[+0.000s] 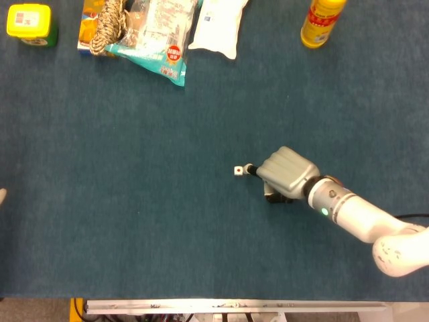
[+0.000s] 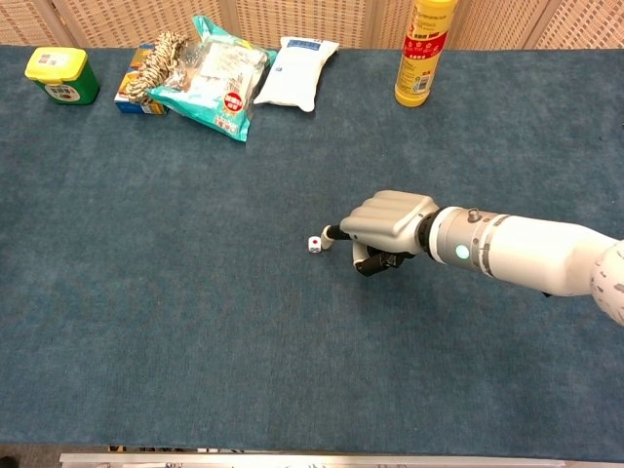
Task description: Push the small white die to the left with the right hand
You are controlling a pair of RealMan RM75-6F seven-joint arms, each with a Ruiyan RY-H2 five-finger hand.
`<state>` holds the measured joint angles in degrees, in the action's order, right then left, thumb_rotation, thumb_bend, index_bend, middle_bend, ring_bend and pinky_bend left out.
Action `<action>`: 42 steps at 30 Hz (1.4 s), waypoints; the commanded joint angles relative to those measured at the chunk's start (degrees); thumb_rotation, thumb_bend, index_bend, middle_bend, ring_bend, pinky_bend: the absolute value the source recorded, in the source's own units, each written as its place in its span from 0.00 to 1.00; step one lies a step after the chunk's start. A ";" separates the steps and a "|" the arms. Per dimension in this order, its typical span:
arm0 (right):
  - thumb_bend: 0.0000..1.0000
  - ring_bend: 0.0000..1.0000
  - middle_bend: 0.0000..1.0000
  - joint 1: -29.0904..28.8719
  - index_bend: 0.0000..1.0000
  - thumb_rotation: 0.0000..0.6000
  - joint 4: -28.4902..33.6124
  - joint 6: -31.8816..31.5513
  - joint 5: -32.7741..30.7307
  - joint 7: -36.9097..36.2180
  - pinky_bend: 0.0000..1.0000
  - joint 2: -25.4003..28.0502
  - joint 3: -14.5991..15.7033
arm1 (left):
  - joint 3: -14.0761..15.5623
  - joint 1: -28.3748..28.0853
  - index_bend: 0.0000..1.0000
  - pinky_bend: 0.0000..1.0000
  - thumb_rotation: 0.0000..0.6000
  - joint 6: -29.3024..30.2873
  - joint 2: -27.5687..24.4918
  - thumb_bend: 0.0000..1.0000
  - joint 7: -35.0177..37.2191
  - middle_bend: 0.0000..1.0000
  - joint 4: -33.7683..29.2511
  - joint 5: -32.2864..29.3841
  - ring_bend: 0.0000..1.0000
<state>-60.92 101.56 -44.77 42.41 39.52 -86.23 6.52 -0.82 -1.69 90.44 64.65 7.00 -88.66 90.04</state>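
die: small white die sitting on the blue worktop, near centre, a red pip showing on one face in the chest view.
right robot hand: right robot hand lying low over the worktop at 3 o'clock of the die, knuckles up, most fingers curling under with nothing in them; one fingertip reaching out toward 9 o'clock, its tip sitting just beside the die; contact too fine to tell.
right arm: white forearm trailing off toward 4 o'clock of the hand.
left robot hand: only a pale tip showing at the left edge of the head view.
far edge, 12 o'clock side: yellow bottle standing upright at 1 o'clock of the die; white pouch lying flat beside a teal snack bag, the two touching or nearly so.
far 10 o'clock corner: braided rope resting on a small box; yellow-lidded green tub standing well apart from the die.
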 commanded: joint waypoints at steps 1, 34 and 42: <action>1.00 1.00 1.00 -0.08 0.19 0.42 0.05 -0.18 0.42 -0.37 1.00 -0.06 -0.21 | -0.01 0.10 0.13 0.00 1.00 0.15 -0.08 0.15 0.23 0.18 0.04 -0.01 0.10; 0.67 1.00 1.00 12.96 0.19 0.48 7.68 -19.53 15.22 -7.53 1.00 10.60 1.93 | -0.81 -0.02 0.13 0.00 1.00 -0.04 0.30 0.15 0.56 0.18 1.02 -1.06 0.10; 0.54 0.70 0.70 25.89 0.15 0.48 7.80 -36.35 24.67 -11.20 0.75 14.29 4.29 | -0.88 -0.91 0.13 0.00 1.00 -1.71 0.75 0.15 -0.33 0.18 1.29 -1.39 0.10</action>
<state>-39.92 109.25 -75.76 63.06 30.08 -73.83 9.48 -1.72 -2.49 88.87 65.35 6.80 -87.32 88.67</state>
